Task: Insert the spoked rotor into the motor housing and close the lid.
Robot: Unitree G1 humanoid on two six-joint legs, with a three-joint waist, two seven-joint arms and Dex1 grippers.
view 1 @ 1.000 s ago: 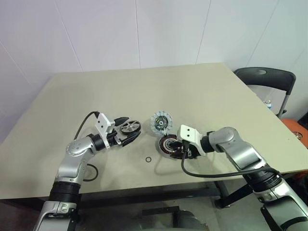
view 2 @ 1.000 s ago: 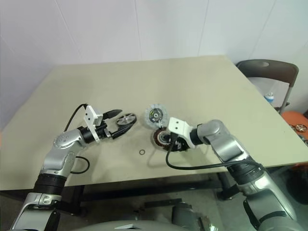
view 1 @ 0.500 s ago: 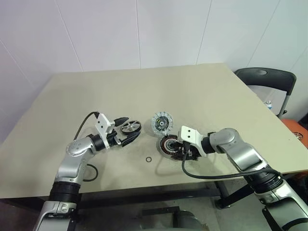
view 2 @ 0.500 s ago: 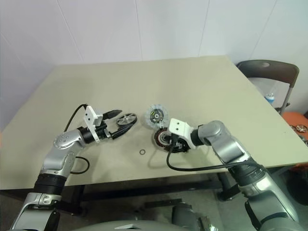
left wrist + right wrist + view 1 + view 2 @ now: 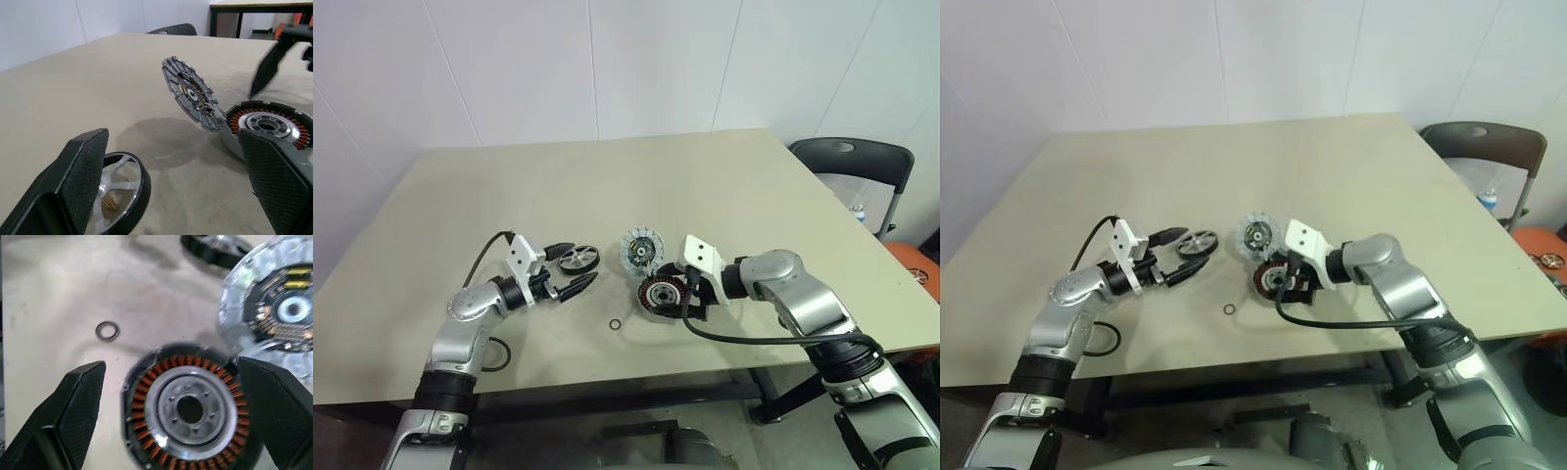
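A: Where is the wheel with the spokes?

B: The spoked rotor (image 5: 578, 258) sits tilted on the table (image 5: 724, 186), left of centre, just at the tips of the left gripper (image 5: 570, 267). That gripper's fingers stand wide apart and grip nothing; in its wrist view the rotor sits beside one finger (image 5: 80, 178), whether touching it I cannot tell.

A: And the motor housing?

B: The motor housing (image 5: 660, 293) lies to the right of the rotor, coils facing up, empty in the middle. The lid (image 5: 639, 249) is just beyond it, on the far side, tilted up on edge and leaning at the housing's rim.

A: What is the right gripper doing?

B: The right gripper (image 5: 178, 416) hangs over the housing with its fingers spread wide, one on either side, holding nothing.

A: Anything else on the table?

B: A small black ring (image 5: 617, 324) lies on the near side, between the two grippers.
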